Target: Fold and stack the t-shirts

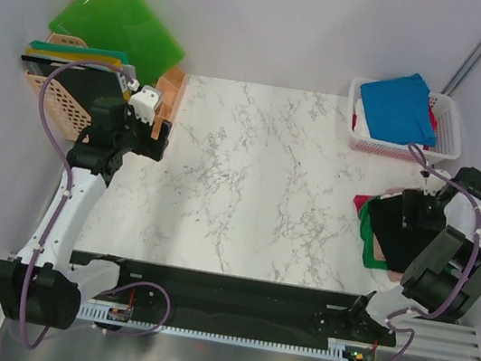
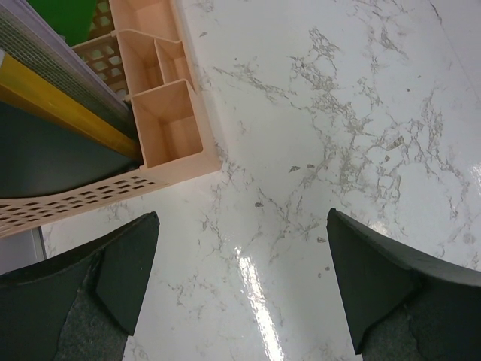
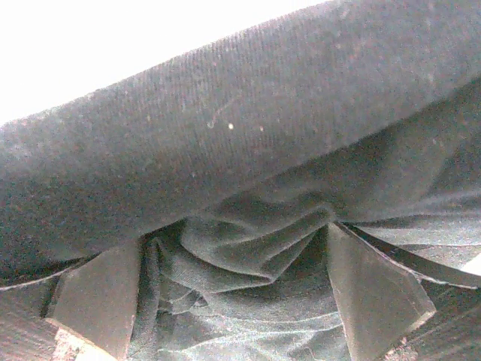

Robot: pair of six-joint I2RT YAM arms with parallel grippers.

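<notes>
A bright blue t-shirt (image 1: 401,105) lies on top of a white basket at the back right, with red cloth under it. On the table's right edge is a stack of t-shirts with a black t-shirt (image 1: 394,234) on top and green, pink and red edges showing beneath. My right gripper (image 1: 412,208) is down on that stack. In the right wrist view its jaws (image 3: 234,237) stand wide apart, with bunched folds of the black t-shirt (image 3: 248,113) between them. My left gripper (image 1: 157,138) hangs open over bare marble (image 2: 242,226) at the left, holding nothing.
A peach desk organiser (image 1: 174,92) (image 2: 169,120) stands just beyond the left gripper. Beside it is a perforated peach basket (image 1: 51,105) with folders in it, and green plastic folders (image 1: 119,24) lean behind. The white lattice basket (image 1: 456,119) sits at the back right corner.
</notes>
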